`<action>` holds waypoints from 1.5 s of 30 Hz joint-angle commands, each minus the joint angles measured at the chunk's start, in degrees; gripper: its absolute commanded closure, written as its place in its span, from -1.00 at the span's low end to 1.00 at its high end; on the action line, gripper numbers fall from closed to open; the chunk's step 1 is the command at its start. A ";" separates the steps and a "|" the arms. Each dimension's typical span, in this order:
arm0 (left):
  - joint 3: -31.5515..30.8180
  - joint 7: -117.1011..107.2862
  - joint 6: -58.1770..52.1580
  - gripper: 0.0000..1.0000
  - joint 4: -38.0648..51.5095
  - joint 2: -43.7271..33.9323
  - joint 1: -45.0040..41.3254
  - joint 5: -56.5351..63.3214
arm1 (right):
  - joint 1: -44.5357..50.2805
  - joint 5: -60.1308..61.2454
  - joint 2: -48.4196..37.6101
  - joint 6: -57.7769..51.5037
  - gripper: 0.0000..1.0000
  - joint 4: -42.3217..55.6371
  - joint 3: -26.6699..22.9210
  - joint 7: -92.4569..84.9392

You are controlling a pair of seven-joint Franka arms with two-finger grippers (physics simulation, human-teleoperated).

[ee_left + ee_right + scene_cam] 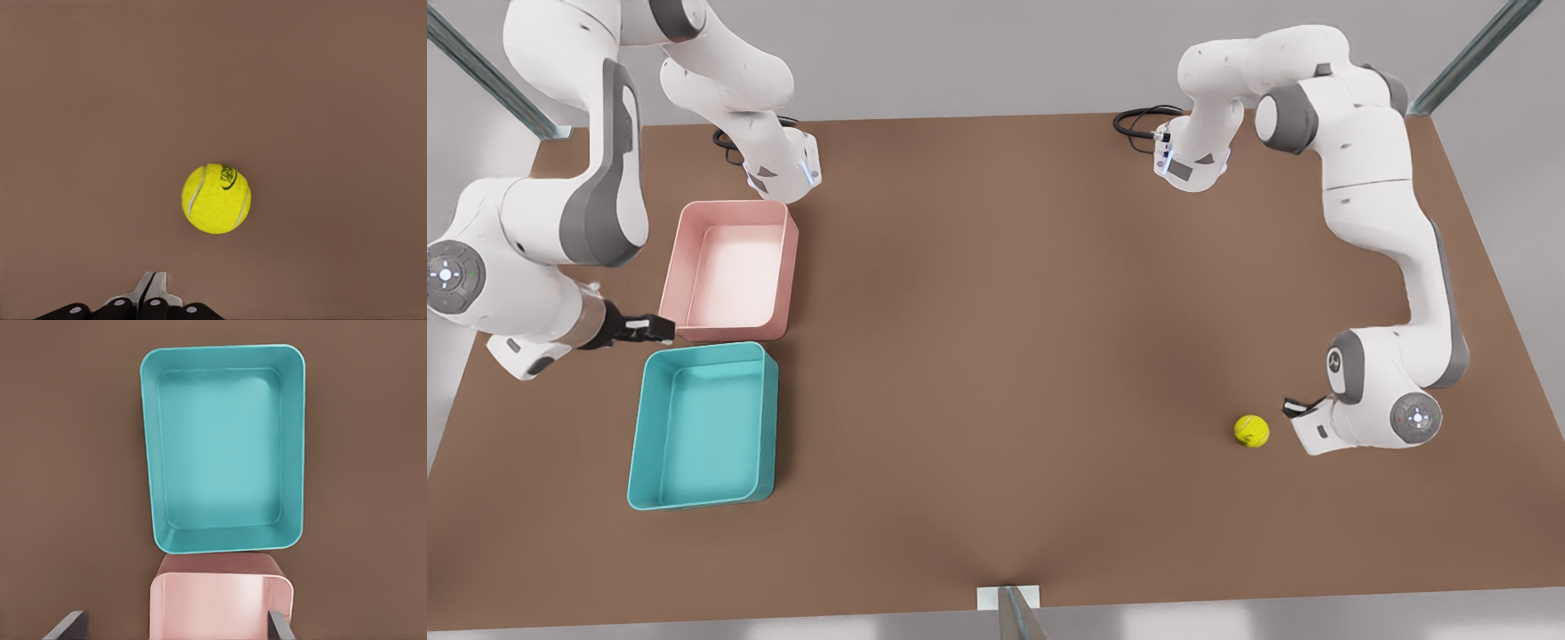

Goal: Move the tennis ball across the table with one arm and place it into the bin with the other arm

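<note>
The yellow-green tennis ball (1251, 431) (216, 199) rests on the brown table (1005, 311) near the front view's right side. My left gripper (1303, 407) (151, 293) hovers low just to the front view's right of the ball, a short gap away, fingers pressed together and empty. On the front view's left, my right gripper (649, 329) (175, 627) sits above the gap between the two bins, beside the pink bin's near corner. Its fingers (67, 625) are spread wide with nothing held. The teal bin (769, 418) (297, 453) lies open and empty below it.
An empty pink bin (787, 267) (220, 581) stands just behind the teal one, almost touching it. Both arm bases and black cables (1138, 120) sit at the table's far edge. A wide stretch of bare tabletop separates ball and bins.
</note>
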 commanded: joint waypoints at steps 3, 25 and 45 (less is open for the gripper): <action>-0.28 86.20 9.58 0.57 0.01 3.61 1.27 2.93 | -0.16 0.56 -0.06 2.20 -1.00 -0.79 -0.01 1.76; -1.25 65.37 15.11 0.57 -7.28 3.61 0.75 7.77 | -0.07 0.56 0.21 3.17 -1.00 -1.58 0.08 1.85; -2.66 -3.10 9.40 0.57 -7.46 -2.01 -17.71 -11.66 | -0.07 0.56 0.29 3.08 -1.00 -1.58 0.08 1.76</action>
